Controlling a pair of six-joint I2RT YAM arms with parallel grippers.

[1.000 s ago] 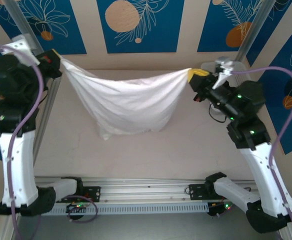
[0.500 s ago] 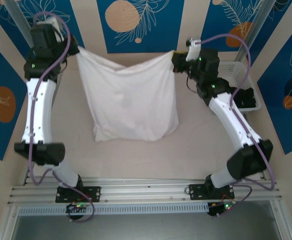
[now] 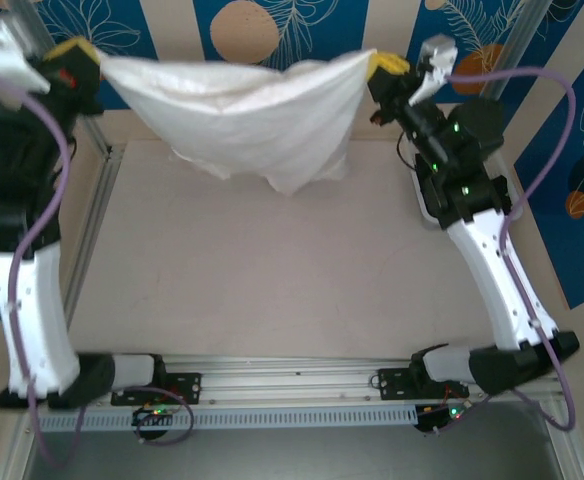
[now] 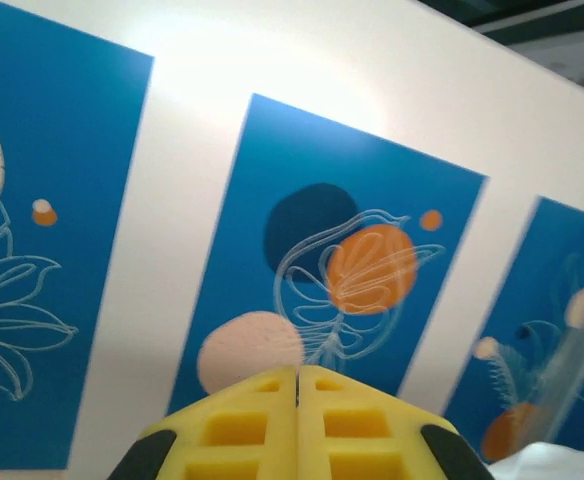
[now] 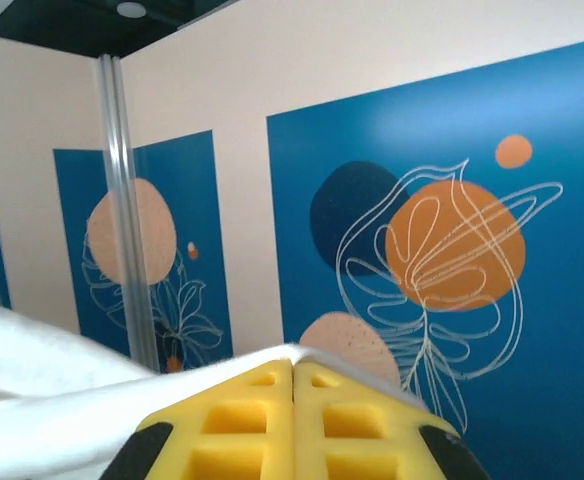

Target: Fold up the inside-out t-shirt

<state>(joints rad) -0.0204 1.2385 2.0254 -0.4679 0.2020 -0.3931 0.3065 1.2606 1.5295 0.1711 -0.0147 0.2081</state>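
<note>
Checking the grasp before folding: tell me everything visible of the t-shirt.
The t-shirt is plain white, thin, wrinkled cloth. It hangs spread between two raised grippers: the left gripper is shut on one upper corner, the right gripper on the other. Its top edge sags slightly; the body droops in loose folds, seemingly clear of the table. Sleeves cannot be made out.

t-shirt point(image 4: 572, 465) cut off at corner; left fingers point(image 4: 242, 430) cropped by bottom edge.
</note>
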